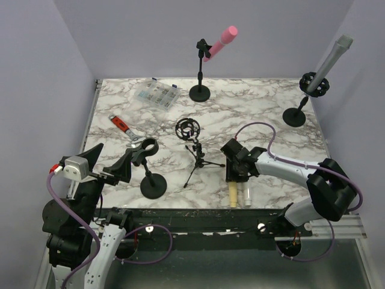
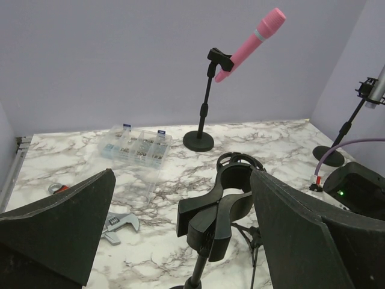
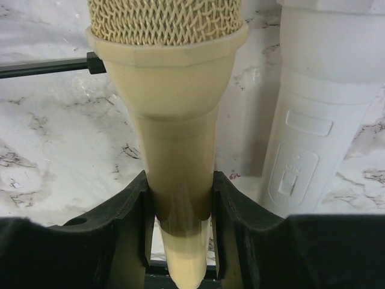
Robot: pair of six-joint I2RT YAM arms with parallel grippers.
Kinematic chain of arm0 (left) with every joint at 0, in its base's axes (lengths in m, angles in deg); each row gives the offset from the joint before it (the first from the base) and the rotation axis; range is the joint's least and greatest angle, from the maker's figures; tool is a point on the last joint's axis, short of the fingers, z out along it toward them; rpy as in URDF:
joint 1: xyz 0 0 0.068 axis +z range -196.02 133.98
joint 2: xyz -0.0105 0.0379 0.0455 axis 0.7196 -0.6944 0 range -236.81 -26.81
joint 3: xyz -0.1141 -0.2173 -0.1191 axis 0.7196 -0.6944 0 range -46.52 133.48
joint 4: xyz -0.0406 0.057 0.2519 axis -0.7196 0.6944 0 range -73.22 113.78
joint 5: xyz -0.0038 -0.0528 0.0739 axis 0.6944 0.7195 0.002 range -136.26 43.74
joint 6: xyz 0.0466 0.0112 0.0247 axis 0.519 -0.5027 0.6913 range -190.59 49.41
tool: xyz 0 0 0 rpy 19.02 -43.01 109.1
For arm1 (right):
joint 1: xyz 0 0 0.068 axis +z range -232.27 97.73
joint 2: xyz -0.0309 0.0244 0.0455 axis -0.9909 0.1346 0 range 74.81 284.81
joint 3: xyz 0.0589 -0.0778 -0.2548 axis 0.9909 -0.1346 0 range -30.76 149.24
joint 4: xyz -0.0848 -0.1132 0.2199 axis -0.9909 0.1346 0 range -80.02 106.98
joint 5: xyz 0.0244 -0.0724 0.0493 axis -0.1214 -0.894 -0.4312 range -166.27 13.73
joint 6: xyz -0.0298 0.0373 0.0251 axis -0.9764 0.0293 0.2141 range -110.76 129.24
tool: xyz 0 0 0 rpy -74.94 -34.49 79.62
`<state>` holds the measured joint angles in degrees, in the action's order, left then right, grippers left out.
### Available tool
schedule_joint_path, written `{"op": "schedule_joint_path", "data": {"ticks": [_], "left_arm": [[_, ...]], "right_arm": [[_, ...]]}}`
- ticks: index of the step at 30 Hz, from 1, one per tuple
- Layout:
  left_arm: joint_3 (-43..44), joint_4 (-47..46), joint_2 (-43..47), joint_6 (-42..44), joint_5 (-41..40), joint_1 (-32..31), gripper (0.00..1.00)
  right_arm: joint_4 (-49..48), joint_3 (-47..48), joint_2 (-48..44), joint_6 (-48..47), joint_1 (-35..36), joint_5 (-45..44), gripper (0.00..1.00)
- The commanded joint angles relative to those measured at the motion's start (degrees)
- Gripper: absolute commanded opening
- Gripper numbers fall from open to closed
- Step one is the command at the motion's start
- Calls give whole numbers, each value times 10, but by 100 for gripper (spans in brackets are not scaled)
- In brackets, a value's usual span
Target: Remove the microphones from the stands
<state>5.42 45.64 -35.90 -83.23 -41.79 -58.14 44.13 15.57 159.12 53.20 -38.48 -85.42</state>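
My right gripper [image 1: 233, 179] is shut on a cream microphone [image 1: 233, 195], low over the table's near edge. In the right wrist view its pads [image 3: 225, 211] clamp the cream microphone's [image 3: 174, 120] handle well below the mesh head. A white microphone [image 1: 246, 194] lies right beside it. The left gripper [image 1: 117, 153] stands wide open short of the empty black clip [image 2: 222, 208] of the near-left stand [image 1: 153, 185], not touching it. A pink microphone [image 1: 220, 41] sits in the clip of the far stand [image 1: 200, 91]. A grey microphone [image 1: 332, 57] rests in the far-right stand [image 1: 295, 115].
A small tripod [image 1: 198, 159] with an empty ring mount [image 1: 187, 128] stands mid-table, one leg near my right gripper. A clear parts box [image 1: 155, 94] and a red-handled wrench [image 1: 126, 127] lie at the back left. Purple walls close in the sides.
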Motion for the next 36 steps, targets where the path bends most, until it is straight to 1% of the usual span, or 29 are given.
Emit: {"op": "schedule_joint_path", "data": {"ticks": [1, 18, 22, 27, 30, 33, 36], "left_arm": [[1, 1, 5, 6, -12, -1, 99], [-4, 3, 6, 3, -10, -1, 98], [-3, 3, 6, 3, -10, -1, 99], [-3, 3, 4, -2, -9, -1, 99], [1, 5, -3, -7, -3, -1, 99], [16, 21, -21, -20, 1, -1, 99], [37, 39, -45, -26, 8, -1, 99]], "right_arm": [[-18, -13, 10, 11, -2, -16, 38], [-31, -13, 14, 14, -3, -19, 53], [-18, 1, 10, 11, -3, -22, 54], [2, 24, -6, 1, -3, -31, 59], [11, 43, -11, -12, -3, -32, 63], [26, 74, -22, -41, -3, -31, 71], [53, 128, -44, -74, -3, -41, 79]]}}
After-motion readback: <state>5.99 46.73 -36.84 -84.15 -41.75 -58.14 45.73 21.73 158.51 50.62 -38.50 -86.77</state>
